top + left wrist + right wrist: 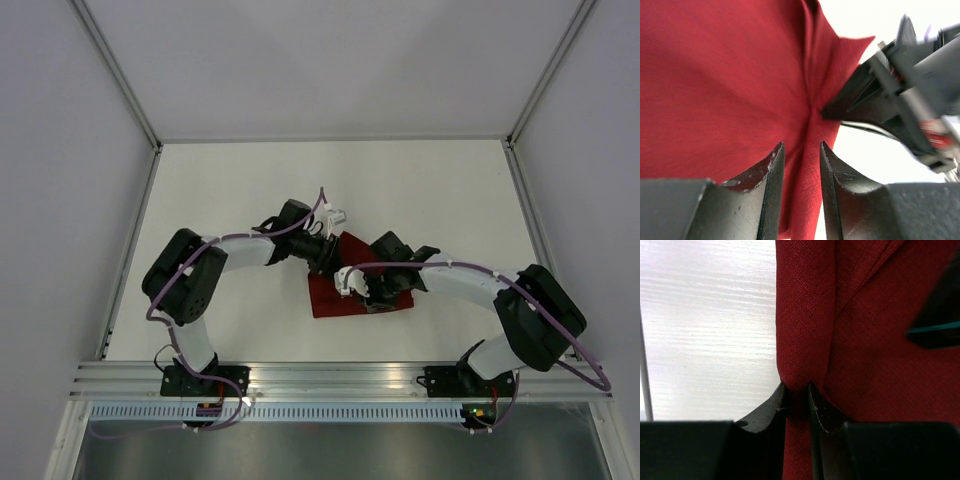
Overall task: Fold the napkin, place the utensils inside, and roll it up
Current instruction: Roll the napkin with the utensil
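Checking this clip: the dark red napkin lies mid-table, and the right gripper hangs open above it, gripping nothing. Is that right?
Not quite. The right gripper is not open. It is shut on a fold of the napkin, as the right wrist view shows. The napkin does lie in the middle of the table.
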### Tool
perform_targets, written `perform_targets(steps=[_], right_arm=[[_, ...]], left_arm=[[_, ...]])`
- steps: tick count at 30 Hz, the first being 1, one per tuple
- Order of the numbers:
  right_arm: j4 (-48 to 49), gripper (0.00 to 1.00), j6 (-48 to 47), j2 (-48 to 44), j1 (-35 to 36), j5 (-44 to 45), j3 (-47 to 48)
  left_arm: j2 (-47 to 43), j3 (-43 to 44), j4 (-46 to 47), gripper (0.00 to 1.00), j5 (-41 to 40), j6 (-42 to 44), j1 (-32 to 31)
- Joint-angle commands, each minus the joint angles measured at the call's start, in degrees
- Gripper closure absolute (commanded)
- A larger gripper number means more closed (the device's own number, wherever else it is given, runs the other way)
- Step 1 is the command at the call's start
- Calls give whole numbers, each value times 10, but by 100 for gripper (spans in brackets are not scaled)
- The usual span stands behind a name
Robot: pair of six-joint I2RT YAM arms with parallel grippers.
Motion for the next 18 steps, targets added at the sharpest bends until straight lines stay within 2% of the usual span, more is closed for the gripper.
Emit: perform_targets(steps=[1,6,12,15,18], right_arm=[[-109,79,-17,74,-29,-66,21],[-206,79,-68,182,-86,-113,117],[-329,78,-117,310,-115,-155,247],[-349,78,-118,356,-118,-162,283],[-357,79,-111,393,-120,-162,304]], left_arm=[[-88,0,9,62,-79,3,28],[-200,-48,48,69,-215,-23,47],[-334,-125,114,69,-304,8,28],[-395,-183,148,67,-396,43,-16],[-444,-248,203,65,-478,83,-91]])
